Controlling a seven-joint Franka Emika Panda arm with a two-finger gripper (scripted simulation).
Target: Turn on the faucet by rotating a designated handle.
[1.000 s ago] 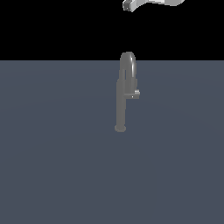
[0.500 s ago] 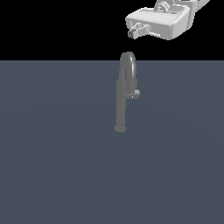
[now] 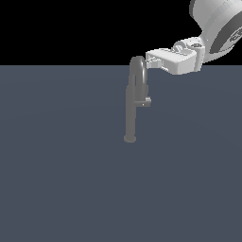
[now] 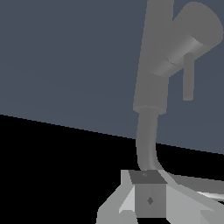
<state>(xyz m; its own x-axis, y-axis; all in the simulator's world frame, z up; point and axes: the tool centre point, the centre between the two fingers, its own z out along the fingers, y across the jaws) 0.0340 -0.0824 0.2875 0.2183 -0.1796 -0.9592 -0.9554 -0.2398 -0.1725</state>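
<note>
- While the faucet (image 3: 131,106) stands upright on the grey tabletop (image 3: 56,179), its handle (image 3: 144,101) juts toward the exterior view's right.
- Beside the arched top, the gripper (image 3: 150,60) hovers; open or closed, I cannot tell.

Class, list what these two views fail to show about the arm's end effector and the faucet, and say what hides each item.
1. White end effector: in the exterior view its fingertips merge with the tall grey metallic gooseneck faucet, so contact is unclear.
2. Finger bases: the wrist view's frame edge cuts them off.
3. Short grey side handle: too small in the exterior view to judge rotation.
</note>
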